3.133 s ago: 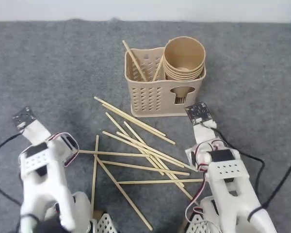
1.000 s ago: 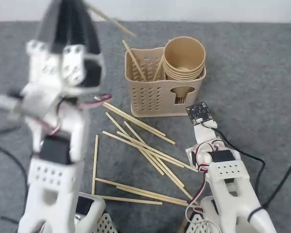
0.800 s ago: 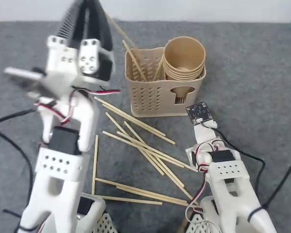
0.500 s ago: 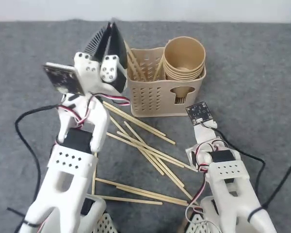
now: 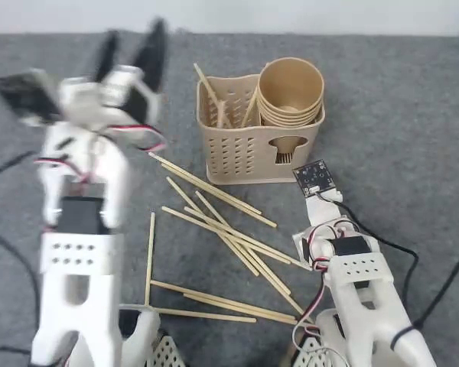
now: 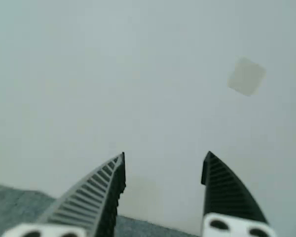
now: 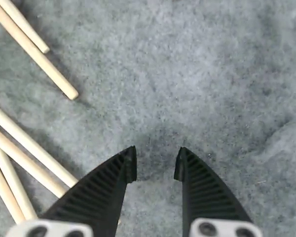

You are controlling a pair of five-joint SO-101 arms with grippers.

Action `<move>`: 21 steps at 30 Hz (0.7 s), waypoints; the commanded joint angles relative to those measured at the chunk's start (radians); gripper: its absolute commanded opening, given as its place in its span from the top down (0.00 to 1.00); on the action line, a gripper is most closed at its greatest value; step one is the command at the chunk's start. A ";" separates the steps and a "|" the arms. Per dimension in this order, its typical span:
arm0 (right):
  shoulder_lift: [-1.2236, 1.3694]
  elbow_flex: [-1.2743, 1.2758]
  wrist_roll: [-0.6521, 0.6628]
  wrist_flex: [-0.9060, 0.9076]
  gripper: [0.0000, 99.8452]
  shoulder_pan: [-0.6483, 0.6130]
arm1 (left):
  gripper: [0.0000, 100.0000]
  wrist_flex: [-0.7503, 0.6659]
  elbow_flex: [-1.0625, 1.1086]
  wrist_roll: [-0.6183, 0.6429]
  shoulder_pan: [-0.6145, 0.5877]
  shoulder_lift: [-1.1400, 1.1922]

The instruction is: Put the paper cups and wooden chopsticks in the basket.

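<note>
Grey carpet [image 5: 413,115], loose wooden chopsticks [image 5: 237,238]: light, stiff, rolly, probably best pinched mid-length. Left gripper [image 6: 165,155] spread empty, right gripper [image 7: 156,152] parted.

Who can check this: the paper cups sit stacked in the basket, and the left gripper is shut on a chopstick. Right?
Not quite. The paper cups are stacked in the basket, but the left gripper is open and empty, as the left wrist view shows.
</note>
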 commanded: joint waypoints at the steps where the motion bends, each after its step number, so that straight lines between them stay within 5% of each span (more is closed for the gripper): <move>1: -0.025 -0.006 0.015 -0.027 0.86 0.012 | 0.76 0.270 -0.087 0.124 -0.135 -0.002; 5: -0.025 -0.006 0.015 -0.027 0.86 0.012 | 0.76 0.440 -0.030 0.180 -0.198 0.029; 12: -0.024 -0.006 0.012 -0.027 0.86 0.012 | 0.76 0.453 0.050 0.252 -0.201 0.336; 21: -0.024 -0.005 0.011 -0.027 0.86 0.012 | 0.76 0.520 -0.148 0.259 -0.133 0.760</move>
